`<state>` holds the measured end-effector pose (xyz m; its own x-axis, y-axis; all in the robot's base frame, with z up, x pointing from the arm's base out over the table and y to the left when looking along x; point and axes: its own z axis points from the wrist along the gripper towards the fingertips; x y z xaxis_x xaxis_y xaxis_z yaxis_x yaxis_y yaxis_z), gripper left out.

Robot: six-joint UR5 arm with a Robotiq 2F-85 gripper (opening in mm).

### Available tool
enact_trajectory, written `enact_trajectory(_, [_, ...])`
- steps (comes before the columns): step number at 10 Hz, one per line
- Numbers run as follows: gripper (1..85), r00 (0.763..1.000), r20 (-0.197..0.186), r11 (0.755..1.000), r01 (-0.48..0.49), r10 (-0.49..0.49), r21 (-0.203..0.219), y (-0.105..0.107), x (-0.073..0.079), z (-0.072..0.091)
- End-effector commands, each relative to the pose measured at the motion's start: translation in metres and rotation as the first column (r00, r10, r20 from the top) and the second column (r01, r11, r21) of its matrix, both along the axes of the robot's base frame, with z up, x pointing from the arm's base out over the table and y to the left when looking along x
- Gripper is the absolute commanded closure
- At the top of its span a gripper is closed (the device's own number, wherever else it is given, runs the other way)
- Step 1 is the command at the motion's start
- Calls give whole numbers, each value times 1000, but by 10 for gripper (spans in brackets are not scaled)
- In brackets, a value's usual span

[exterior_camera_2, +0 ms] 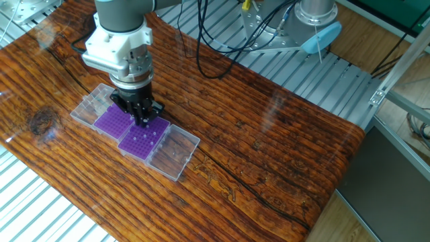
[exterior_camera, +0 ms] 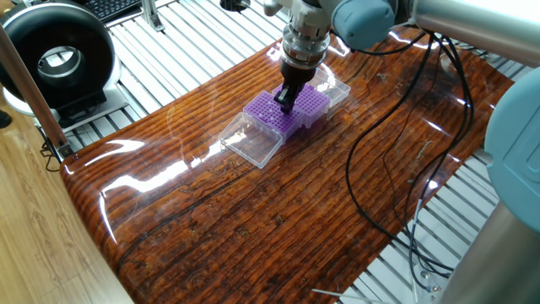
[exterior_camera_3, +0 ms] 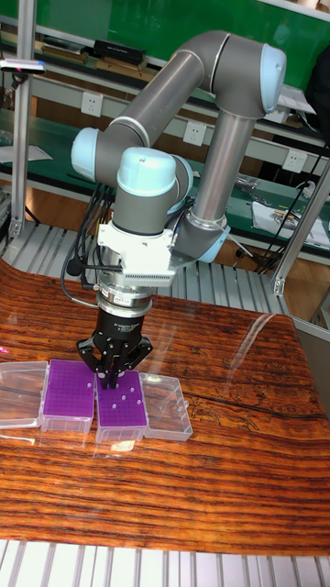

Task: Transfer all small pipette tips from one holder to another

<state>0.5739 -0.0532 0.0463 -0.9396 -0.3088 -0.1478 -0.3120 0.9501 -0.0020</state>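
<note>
In the tall fixed view, a clear lid (exterior_camera_3: 20,394) lies flat at the far left of the wooden table (exterior_camera_3: 229,477), hinged to the first purple rack (exterior_camera_3: 70,395). Just right of it, touching side by side, sits the second purple rack (exterior_camera_3: 122,408), which carries a few small pale tips (exterior_camera_3: 117,401) scattered over its grid; how many cannot be counted. Its own clear lid (exterior_camera_3: 169,406) lies open to the right. The gripper (exterior_camera_3: 112,378) hangs vertically from the grey and blue arm (exterior_camera_3: 197,138), its dark fingers drawn close together with their ends down over the second rack, near its back left corner; whether they pinch a tip cannot be told, since the tips are too small and the fingers cover the spot.

In the other fixed view the same row runs diagonally in the left part of the frame: lid, first purple rack (exterior_camera_2: 111,120), second purple rack (exterior_camera_2: 142,140) with pale dots, lid. The gripper (exterior_camera_2: 142,122) stands over the second rack.

In one fixed view the racks sit in the upper middle of the frame, the gripper (exterior_camera: 284,103) above them, and black cables (exterior_camera: 396,169) trail across the table to the right
</note>
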Motion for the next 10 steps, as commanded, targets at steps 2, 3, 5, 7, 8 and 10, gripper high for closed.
enact_trajectory(2, [673,1000,9,1000,0,0,22,3,3,2])
enact_trajectory(3, [673,1000,9,1000,-5,4,24,3,3,3])
enact_trajectory(5, [673,1000,10,999,-17,16,30,4,4,3])
enact_trajectory(7, [673,999,11,999,-32,32,29,4,4,3])
enact_trajectory(8, [667,999,8,999,-41,41,26,2,3,4])
enact_trajectory(10, [667,999,14,998,-48,48,28,3,5,4])
